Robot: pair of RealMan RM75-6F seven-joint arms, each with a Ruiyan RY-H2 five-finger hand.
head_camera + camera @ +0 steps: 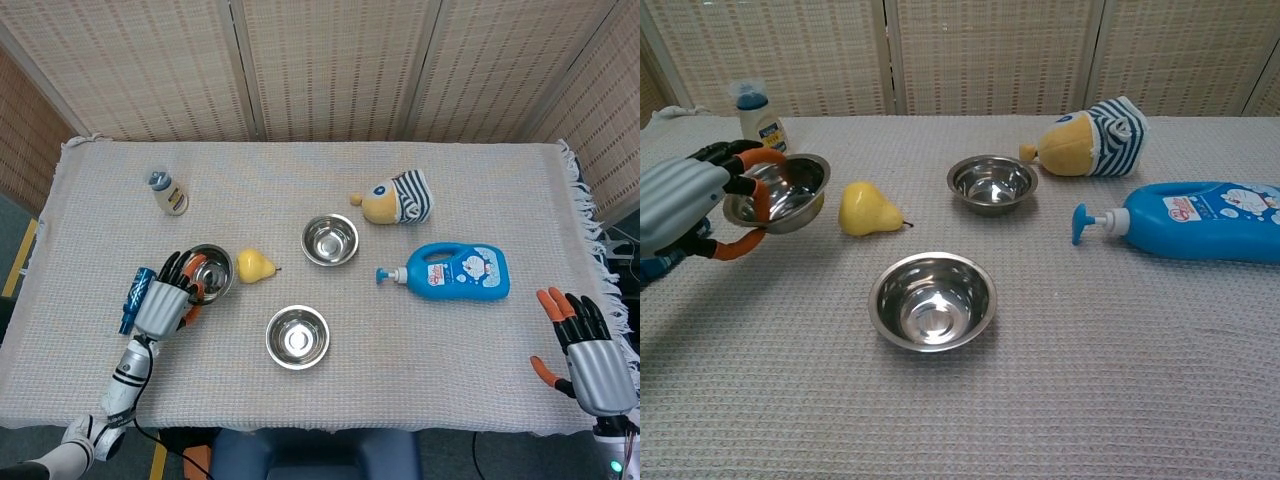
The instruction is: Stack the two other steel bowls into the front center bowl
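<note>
Three steel bowls are on the cloth. The front center bowl (297, 337) (933, 301) sits empty near the front edge. A second bowl (330, 240) (991, 184) stands behind it, mid-table. My left hand (167, 300) (685, 205) grips the left bowl (213, 271) (783, 192) by its near rim, fingers hooked inside, and the bowl is tilted and lifted off the cloth. My right hand (589, 352) hovers open at the front right corner, holding nothing, far from the bowls.
A yellow pear (254, 265) (867, 209) lies just right of the held bowl. A blue pump bottle (457, 271) (1195, 221), a striped plush toy (400, 199) (1095, 127), a small white bottle (170, 193) (754, 112) and a blue tube (134, 298) also lie about.
</note>
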